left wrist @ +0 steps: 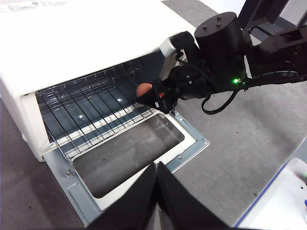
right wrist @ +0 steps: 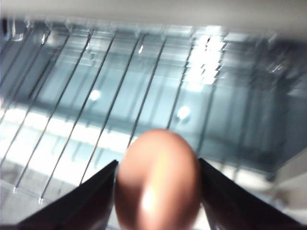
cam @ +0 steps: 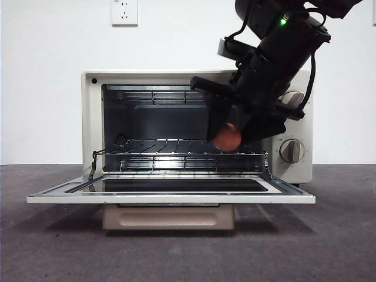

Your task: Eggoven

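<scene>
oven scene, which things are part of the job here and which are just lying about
Part of the job:
- egg, being let go by the right hand, onto the wire rack
- toaster oven, with its door folded down open

Just there:
- left hand, shut, waiting in front of the oven
- wall socket
- grey table

Oven (cam: 91, 117): is being seen standing on the table (cam: 47, 247), before the wall (cam: 47, 59).
Door (cam: 170, 194): is being held lowered flat before the opening.
Rack (cam: 158, 147): is being carried inside the oven.
Right gripper (cam: 228, 136): is being held at the opening's right side, just above the rack.
Egg (cam: 227, 137): is being let go from its jaws.
Left gripper (left wrist: 156, 191): is being kept before the door, well apart.
Knobs (cam: 292, 151): are being partly hidden behind the right arm.
</scene>
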You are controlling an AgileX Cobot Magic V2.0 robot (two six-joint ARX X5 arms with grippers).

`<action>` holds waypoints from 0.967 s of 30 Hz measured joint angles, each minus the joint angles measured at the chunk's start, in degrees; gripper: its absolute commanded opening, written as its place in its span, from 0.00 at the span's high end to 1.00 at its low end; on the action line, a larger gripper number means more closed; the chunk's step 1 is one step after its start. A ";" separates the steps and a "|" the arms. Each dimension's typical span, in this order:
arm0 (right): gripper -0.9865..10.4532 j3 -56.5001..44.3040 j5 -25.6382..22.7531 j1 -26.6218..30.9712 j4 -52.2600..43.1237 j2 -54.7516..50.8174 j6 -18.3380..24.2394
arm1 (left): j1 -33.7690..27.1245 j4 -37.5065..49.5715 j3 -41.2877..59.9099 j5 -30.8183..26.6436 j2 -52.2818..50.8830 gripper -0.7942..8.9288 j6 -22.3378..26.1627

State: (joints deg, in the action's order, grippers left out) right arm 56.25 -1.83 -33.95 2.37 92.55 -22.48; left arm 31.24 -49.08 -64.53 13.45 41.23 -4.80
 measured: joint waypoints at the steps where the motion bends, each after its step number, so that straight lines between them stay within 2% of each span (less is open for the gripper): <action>1: 0.66 -0.02 -0.17 -0.17 -0.07 0.17 0.07 | 0.00 0.00 0.00 0.00 0.00 0.91 0.00; 21: 0.64 -0.02 -1.42 -0.22 -0.26 0.02 0.22 | 0.00 0.00 0.00 0.00 0.00 0.91 0.00; 29: 0.61 -0.02 -2.47 -0.22 0.46 -3.32 0.59 | 0.00 0.00 0.00 0.00 0.00 0.91 0.00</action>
State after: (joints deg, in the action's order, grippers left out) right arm 56.23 -4.29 -34.17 2.83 89.23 -21.89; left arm 31.24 -49.08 -64.53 13.45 41.23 -4.80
